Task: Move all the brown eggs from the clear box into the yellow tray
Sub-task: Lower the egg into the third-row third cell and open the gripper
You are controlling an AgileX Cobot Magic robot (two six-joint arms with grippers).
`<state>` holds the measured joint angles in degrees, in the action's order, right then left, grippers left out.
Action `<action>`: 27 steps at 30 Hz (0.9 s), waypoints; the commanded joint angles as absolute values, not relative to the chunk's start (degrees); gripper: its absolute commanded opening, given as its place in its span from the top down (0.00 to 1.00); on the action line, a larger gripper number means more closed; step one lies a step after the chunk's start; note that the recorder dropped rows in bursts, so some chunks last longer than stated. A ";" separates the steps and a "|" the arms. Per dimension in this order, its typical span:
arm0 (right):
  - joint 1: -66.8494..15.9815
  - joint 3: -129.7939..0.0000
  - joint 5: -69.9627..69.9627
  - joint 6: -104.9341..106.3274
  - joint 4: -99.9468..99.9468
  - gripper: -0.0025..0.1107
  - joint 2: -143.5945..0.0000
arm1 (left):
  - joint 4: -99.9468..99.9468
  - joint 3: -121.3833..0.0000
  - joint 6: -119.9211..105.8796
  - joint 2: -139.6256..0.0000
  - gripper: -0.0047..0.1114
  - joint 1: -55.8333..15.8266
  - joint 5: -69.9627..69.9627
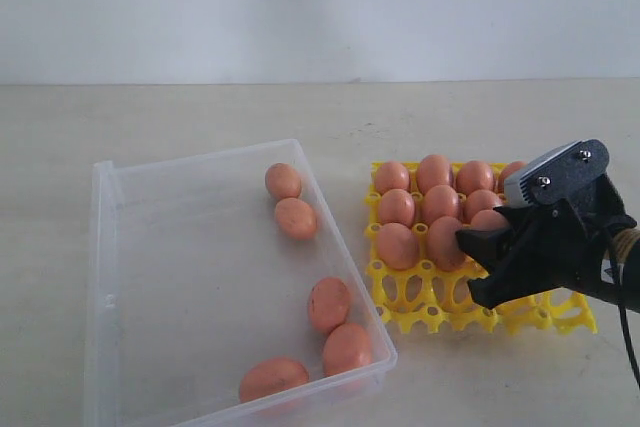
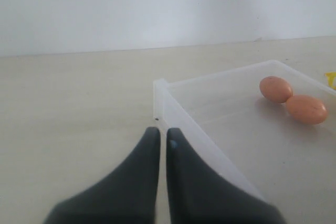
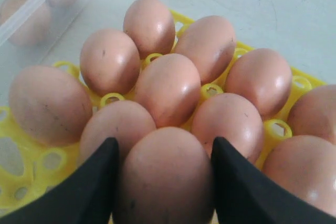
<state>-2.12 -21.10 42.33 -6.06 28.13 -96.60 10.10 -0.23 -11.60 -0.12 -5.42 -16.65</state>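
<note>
My right gripper [image 3: 164, 146] stands fairly wide, clamped on a brown egg [image 3: 165, 177] at the yellow tray [image 3: 30, 153]; whether the egg sits in a cup is hidden.

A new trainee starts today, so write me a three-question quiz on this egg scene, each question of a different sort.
1. How many eggs lie in the clear box?
2. True or false: the left pincer holds an egg.
3. Over the yellow tray, the right pincer grips: A) an egg; B) the tray's rim; C) nothing.

Key: 1) Five. 2) False: it is shut and empty, just outside a corner of the box. 3) A.
</note>
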 commanded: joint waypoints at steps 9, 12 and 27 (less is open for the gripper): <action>-1.74 -21.32 42.12 -5.29 27.35 0.86 -96.65 | 10.00 0.00 -11.63 0.00 0.92 -5.72 -16.25; -1.74 -21.32 42.12 -5.29 27.35 0.67 -96.65 | 10.00 0.00 -11.63 0.00 0.92 -5.72 -16.25; -1.74 -21.32 45.05 -5.53 27.26 0.47 -96.50 | 10.00 0.00 -11.63 0.00 0.92 -5.72 -16.25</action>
<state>-2.12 -21.10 42.14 -5.58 27.45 -96.73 10.10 -0.23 -11.60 -0.12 -5.42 -16.65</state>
